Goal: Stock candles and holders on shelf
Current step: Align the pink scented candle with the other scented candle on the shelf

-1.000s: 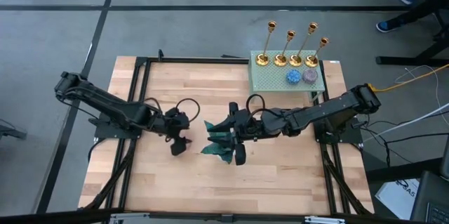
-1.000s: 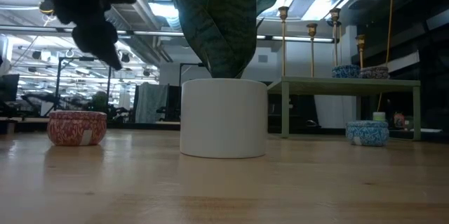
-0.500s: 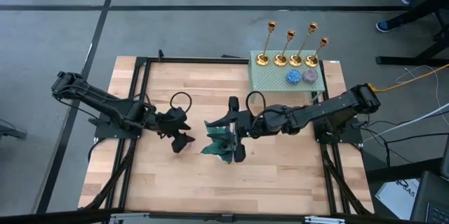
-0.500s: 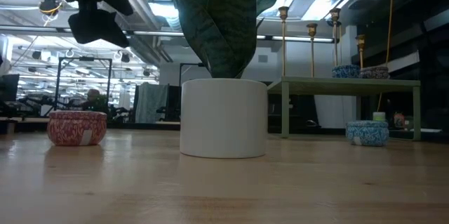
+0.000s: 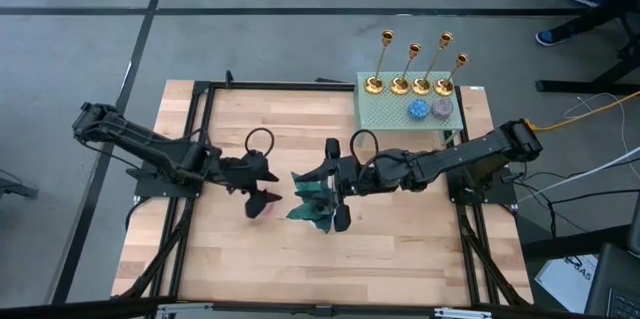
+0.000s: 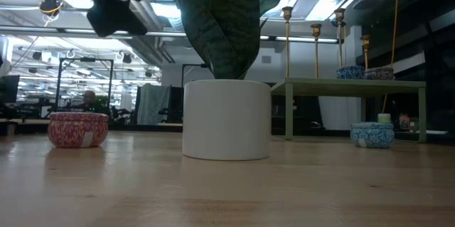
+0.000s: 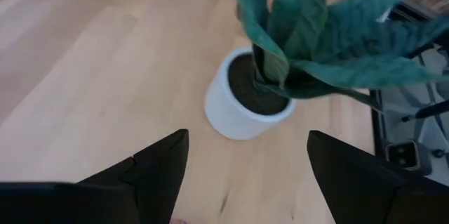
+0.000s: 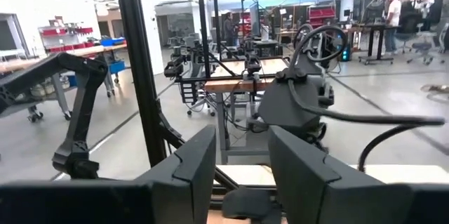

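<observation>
From above, the pale green shelf stands at the table's far right, carrying four gold holders in a row and two candles just nearer. The left gripper hangs mid-table with a pink candle just beneath it, beside the teal plant; the right gripper sits against the plant's other side. At table level, the pink candle rests left, the white pot centre, a blue candle under the shelf. The left wrist view shows its fingers spread, grasping nothing. The right wrist view shows its fingers slightly parted and empty.
</observation>
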You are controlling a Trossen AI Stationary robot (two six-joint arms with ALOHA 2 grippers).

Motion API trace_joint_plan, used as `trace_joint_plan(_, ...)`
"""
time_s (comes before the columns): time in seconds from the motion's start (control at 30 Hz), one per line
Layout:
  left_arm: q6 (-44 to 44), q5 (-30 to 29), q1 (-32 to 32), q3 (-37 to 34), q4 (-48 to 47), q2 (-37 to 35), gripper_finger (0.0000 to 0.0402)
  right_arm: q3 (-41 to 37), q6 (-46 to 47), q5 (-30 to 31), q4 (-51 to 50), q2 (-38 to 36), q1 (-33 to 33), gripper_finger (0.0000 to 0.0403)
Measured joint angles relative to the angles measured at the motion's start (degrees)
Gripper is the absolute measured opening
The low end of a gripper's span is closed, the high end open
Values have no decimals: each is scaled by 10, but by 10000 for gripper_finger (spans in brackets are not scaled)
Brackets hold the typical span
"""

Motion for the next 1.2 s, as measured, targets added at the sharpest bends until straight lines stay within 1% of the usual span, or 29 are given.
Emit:
trace_joint_plan(0.2, -28, -1, 13, 0, 2, 2, 288, 0, 37, 0, 0, 0, 0, 134)
trace_joint_plan(0.33, -28, 5, 2, 0, -29, 5, 291, 0, 36, 0, -2, 0, 0, 134)
trace_joint_plan(0.5, -60, 4, -11, 0, -76, 19, 311, 0, 36, 0, -10, 0, 0, 134)
trace_joint_plan(0.6, -78, -1, -17, 0, -81, 31, 326, 0, 36, 0, -18, 0, 0, 134)
trace_joint_plan(0.7, -78, -9, -26, 0, -86, 49, 341, 0, 35, 0, -22, 0, 0, 134)
trace_joint_plan(0.8, -68, -18, -37, 0, -115, 72, 348, 0, 34, 0, -32, -1, 0, 134)
trace_joint_plan(0.9, -50, -20, -48, 0, -138, 99, 348, 0, 35, 0, -50, -1, 0, 134)
trace_joint_plan(1.03, -21, -20, -59, 0, -142, 134, 348, 0, 36, 0, -60, -1, 0, 134)
trace_joint_plan(1.2, -16, -32, -61, 0, -141, 173, 348, 0, 34, 0, -63, -1, -1, 134)
